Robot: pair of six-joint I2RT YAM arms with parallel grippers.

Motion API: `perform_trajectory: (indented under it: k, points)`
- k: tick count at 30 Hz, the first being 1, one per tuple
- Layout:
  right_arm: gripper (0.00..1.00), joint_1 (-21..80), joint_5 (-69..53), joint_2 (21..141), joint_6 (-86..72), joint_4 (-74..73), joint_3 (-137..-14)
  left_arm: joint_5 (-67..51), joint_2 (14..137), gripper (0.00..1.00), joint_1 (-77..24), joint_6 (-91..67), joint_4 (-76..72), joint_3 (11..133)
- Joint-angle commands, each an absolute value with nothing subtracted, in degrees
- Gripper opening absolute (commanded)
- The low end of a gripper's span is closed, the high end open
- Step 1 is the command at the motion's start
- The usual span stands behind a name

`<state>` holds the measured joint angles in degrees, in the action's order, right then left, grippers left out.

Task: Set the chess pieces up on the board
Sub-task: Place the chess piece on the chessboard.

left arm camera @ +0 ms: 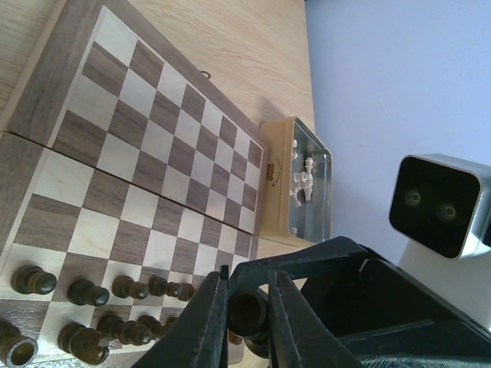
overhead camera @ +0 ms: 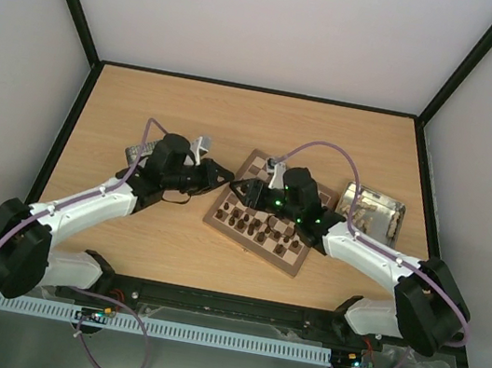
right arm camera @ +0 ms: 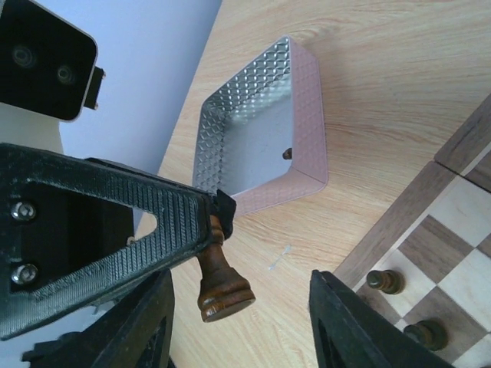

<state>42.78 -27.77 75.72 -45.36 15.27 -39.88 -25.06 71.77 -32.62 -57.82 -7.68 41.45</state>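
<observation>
a small dark brown wooden chess piece (right arm camera: 222, 277) is held by its head at the tips of the left gripper (left arm camera: 249, 285), whose jaws are closed tight on it. its round base is turned down and outward, clear of the desk. in the left wrist view the same piece is seen wedged between the two black fingers (left arm camera: 211, 326).

the right gripper (right arm camera: 244, 314) is stood wide open, with one finger on each side of the held piece. a gap is seen on both sides, so nothing is gripped or touched by it. the two grippers are met tip to tip just off the left side of the flat square wooden chessboard with dark brown and cream checks (left arm camera: 165, 142), above bare desk.

the board is laid at an angle in the middle of the light wood desk (overhead camera: 238, 117). two rows of dark brown chessmen (left arm camera: 100, 295) are stood along its near side; the far half is bare.

a silver embossed metal tray with pale outer walls (right arm camera: 311, 100) is set on the desk to the left of the board, with one small dark piece (right arm camera: 287, 153) inside. a yellow-sided tray (left arm camera: 278, 172) holding small white chessmen (left arm camera: 304, 178) is placed just beside the board's right edge.
</observation>
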Motion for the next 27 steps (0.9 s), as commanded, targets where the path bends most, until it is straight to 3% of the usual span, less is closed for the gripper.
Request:
perform_trajectory:
  k: [1,10,14,17,24,27]
  points:
    - [0.44,43.1,-30.2,76.2,-45.0,19.7,-40.1,-28.2,71.4,0.09,-32.9,-59.0,-8.9,43.2]
    - [0.08,43.1,-32.5,76.1,-43.6,20.8,-39.6,-30.1,71.0,0.14,-32.9,-59.4,-7.7,44.1]
    - [0.04,43.1,-32.9,74.0,-37.9,20.5,-38.7,-33.6,70.1,0.33,-33.0,-57.9,-4.7,45.5]
    - [0.03,43.1,-33.6,71.6,-30.5,18.7,-38.0,-38.9,69.2,0.41,-33.0,-55.6,-1.5,46.3]
    - [0.03,43.1,-36.5,67.3,-20.8,17.4,-36.7,-45.7,67.3,0.29,-32.6,-55.0,0.4,47.2]
    - [0.03,43.1,-37.8,66.9,-19.1,16.7,-36.7,-46.3,67.2,0.19,-32.6,-55.0,0.7,47.8]
